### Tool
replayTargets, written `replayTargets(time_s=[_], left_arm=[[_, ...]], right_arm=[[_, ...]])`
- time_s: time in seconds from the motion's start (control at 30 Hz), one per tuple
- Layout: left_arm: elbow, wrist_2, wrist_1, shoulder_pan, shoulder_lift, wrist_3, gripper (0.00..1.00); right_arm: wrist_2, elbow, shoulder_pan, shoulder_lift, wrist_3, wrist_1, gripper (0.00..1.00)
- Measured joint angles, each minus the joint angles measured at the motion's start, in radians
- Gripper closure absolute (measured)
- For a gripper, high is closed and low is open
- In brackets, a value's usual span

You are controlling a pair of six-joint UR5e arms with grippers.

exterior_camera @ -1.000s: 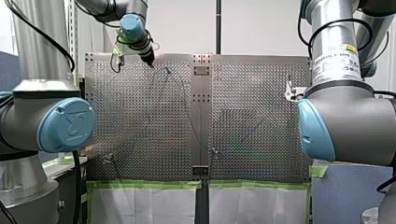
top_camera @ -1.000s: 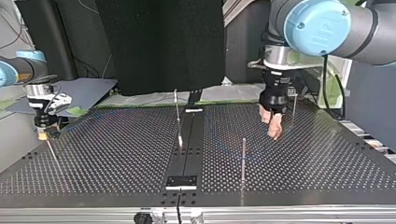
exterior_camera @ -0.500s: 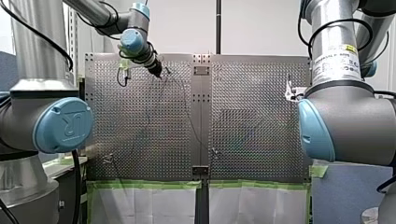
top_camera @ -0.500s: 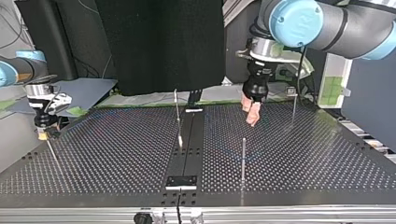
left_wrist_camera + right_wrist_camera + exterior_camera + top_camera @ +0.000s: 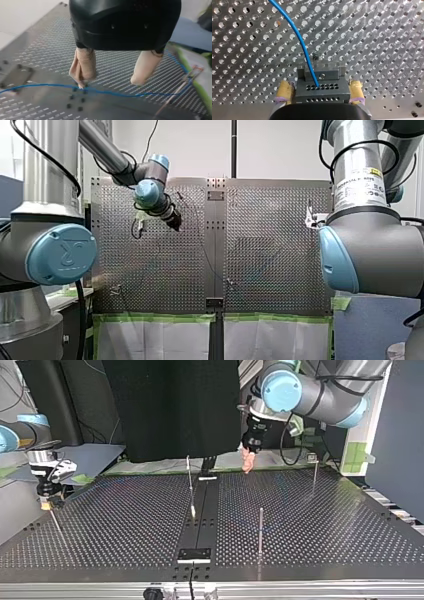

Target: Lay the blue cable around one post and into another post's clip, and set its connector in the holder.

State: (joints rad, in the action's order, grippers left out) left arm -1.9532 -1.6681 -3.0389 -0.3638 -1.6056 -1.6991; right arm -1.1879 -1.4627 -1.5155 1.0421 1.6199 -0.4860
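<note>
Table (image 5: 374,37): perforated metal.
Left gripper (image 5: 108,83): spread, blue cable (image 5: 125,95) just under its fingertips.
Right gripper (image 5: 320,87): pinching grey connector (image 5: 322,92).

This is a robotics lab — a test cell, not a home or a shop. A perforated metal table (image 5: 270,220) fills the middle of the front view, with my left arm (image 5: 60,252), big, grey and blue, at the left edge and my right arm (image 5: 370,250) at the right edge. Green tape (image 5: 155,316) runs along its lower edge. In the top view a thin post (image 5: 260,530) stands on it at lower middle — and a black curtain (image 5: 170,410) hangs at upper middle.
</note>
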Motion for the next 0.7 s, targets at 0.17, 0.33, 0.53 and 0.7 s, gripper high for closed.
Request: replayTargets(time_s=[0.17,0.33,0.53,0.7], left_arm=[[-0.048,-0.008,0.047,-0.032,-0.048,0.002,0.00],[-0.096,-0.047,0.096,-0.078,-0.096,0.020,0.00],[-0.153,-0.103,0.153,-0.135,-0.153,0.011,0.00],[-0.201,-0.151,0.201,-0.183,-0.201,0.002,0.00]], right_arm=[[0.000,0.000,0.000,0.000,0.000,0.000,0.00],[0.000,0.000,0.000,0.000,0.000,0.000,0.00],[0.000,0.000,0.000,0.000,0.000,0.000,0.00],[0.000,0.000,0.000,0.000,0.000,0.000,0.00]])
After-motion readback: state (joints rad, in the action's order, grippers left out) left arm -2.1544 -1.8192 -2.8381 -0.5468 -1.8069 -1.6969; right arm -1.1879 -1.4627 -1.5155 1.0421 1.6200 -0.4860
